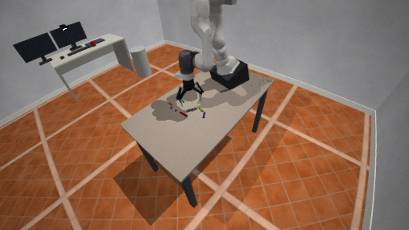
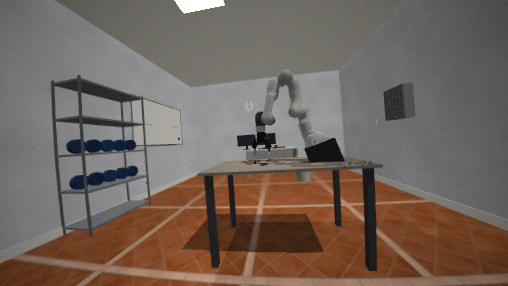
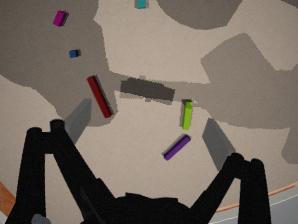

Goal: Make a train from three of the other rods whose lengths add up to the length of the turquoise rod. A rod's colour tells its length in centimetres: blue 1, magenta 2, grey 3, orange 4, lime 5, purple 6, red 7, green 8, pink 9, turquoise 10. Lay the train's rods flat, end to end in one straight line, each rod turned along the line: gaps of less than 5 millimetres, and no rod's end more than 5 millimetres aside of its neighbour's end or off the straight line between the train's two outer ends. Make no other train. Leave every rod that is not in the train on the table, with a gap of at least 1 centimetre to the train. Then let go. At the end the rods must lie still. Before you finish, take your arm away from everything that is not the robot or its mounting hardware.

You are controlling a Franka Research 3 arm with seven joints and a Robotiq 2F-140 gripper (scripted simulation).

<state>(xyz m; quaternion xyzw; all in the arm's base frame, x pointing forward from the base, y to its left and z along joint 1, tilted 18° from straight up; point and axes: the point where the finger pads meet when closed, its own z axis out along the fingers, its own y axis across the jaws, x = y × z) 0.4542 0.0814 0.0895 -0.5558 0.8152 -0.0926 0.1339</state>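
Observation:
My gripper (image 3: 149, 118) is open and empty, hovering over the table (image 1: 197, 125); it also shows in the top view (image 1: 189, 96) and the exterior view (image 2: 261, 148). In the wrist view, between and just ahead of the fingers lie a lime rod (image 3: 188, 115) and a purple rod (image 3: 177, 147). A red rod (image 3: 100, 96) lies by the left finger. All rods lie flat and apart from each other.
The arm's dark base block (image 1: 229, 73) stands at the table's far end. A desk with monitors (image 1: 80, 50) and a grey bin (image 1: 141, 61) stand on the floor beyond. A shelf rack (image 2: 100, 155) stands at the left wall.

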